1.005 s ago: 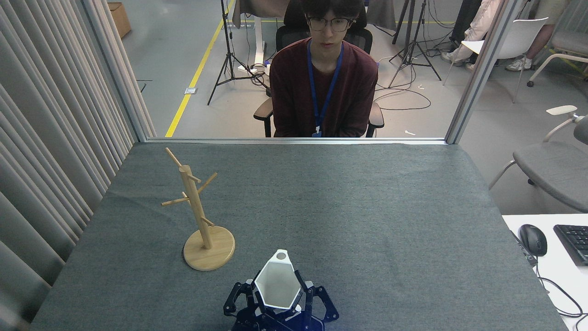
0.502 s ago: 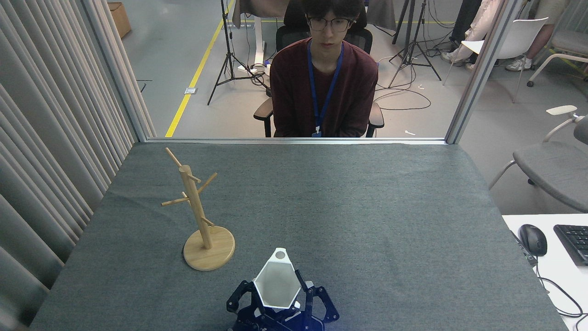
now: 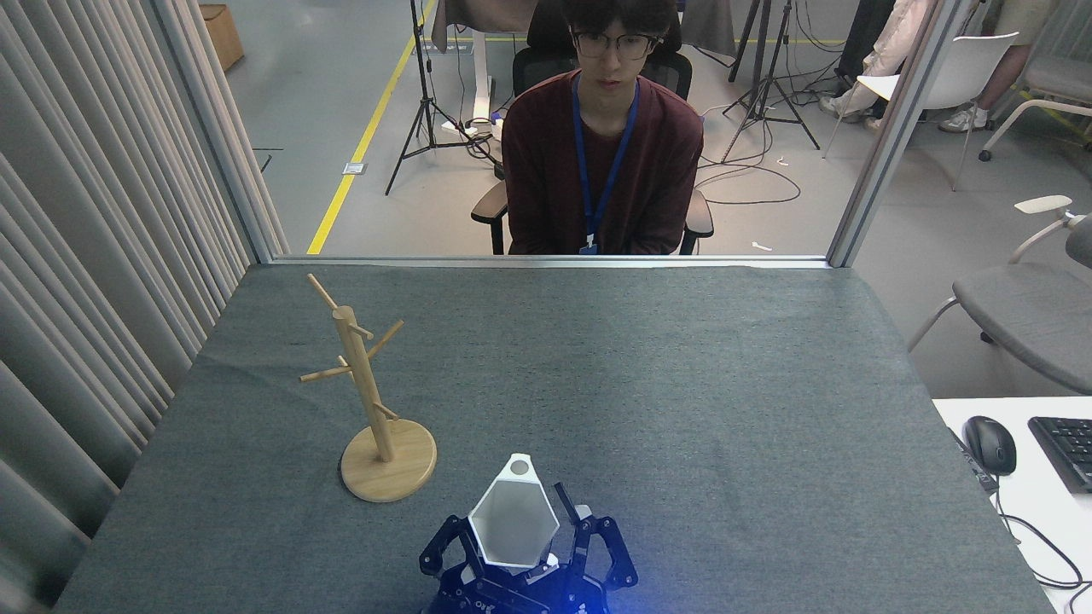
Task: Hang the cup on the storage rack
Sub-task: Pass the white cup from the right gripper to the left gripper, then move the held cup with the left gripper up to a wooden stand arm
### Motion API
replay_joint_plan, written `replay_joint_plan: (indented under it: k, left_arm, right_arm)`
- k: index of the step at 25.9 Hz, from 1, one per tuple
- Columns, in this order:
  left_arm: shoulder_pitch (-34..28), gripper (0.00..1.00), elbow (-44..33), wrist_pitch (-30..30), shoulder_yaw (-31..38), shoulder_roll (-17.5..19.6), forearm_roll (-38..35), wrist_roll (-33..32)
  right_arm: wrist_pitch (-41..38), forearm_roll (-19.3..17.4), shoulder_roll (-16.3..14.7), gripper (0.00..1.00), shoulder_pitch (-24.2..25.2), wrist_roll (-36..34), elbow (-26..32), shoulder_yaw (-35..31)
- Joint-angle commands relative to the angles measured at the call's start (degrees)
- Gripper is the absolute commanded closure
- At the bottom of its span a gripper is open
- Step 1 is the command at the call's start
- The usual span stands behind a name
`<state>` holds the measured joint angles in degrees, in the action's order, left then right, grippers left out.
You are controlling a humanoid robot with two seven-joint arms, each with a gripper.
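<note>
The white hexagonal cup (image 3: 512,524) is held up near the bottom centre of the head view, mouth towards me, with its pierced rim tab (image 3: 519,466) pointing away. My left gripper (image 3: 525,533) is shut on the cup, dark fingers (image 3: 570,512) pressing its sides. The light wooden storage rack (image 3: 367,396) stands on the grey table cloth (image 3: 648,392), to the left of the cup and a little farther off, its pegs bare. Cup and rack are clearly apart. My right gripper is open beside the cup.
A person (image 3: 601,145) sits in a chair just beyond the table's far edge. A curtain (image 3: 85,256) runs along the left side. A white desk with a mouse (image 3: 990,443) and a keyboard (image 3: 1066,450) stands to the right.
The gripper has carried the cup a little upward in the view, and the right gripper's finger links stand slightly wider apart. The rack has not moved.
</note>
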<state>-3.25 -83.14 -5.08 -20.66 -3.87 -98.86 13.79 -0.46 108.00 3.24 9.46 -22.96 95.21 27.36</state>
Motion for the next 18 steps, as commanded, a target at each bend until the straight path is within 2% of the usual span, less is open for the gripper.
replay_joint_plan:
  k: [1,4,6,7,9,10,12,14,18]
  left_arm:
    - [0.0,0.67,0.0,0.1,0.0,0.0,0.0,0.1]
    - [0.1,0.67,-0.1,0.2,0.0,0.0,-0.1,0.1]
    - [0.0,0.67,-0.1,0.4,0.1,0.0,-0.1,0.2]
    - [0.0,0.67,-0.2,0.6,0.2,0.0,-0.1,0.2]
    - [0.1,0.67,-0.2,0.9,0.6,0.0,0.0,0.4]
    - [0.0,0.67,-0.4,0.9,1.6,-0.1,0.1,0.8]
    - [-0.6,0.67,-2.6,0.9,5.3,-0.3,0.4,0.9]
    - [-1.9,0.67,-5.0,0.9,8.3,-0.5,0.5,0.8]
    - [-3.2,0.67,-9.6,0.9,13.9,-0.2,0.8,0.3]
  right_arm:
    - [1.6,-3.2,0.7,0.01,-2.0,-0.6,3.4,-0.9]
    - [9.2,-14.0,1.8,0.01,-6.1,0.8,2.8,-9.6]
    - [10.7,-20.6,1.8,0.01,-7.9,2.8,0.2,-17.6]
    - [10.6,-21.5,1.2,0.01,-8.1,4.0,-2.2,-20.9]
    - [9.5,-20.5,-0.4,0.01,-7.3,4.8,-6.9,-23.9]
    - [7.9,-20.4,-2.5,0.01,-6.3,4.9,-7.9,-24.3]
    - [4.5,-20.5,-5.9,0.01,-1.4,4.9,-7.7,-24.3]
    - [3.1,-20.5,-6.1,0.01,1.4,4.8,-7.1,-24.5]
    - [2.9,-20.7,-6.4,0.01,2.2,4.5,-6.9,-25.6]
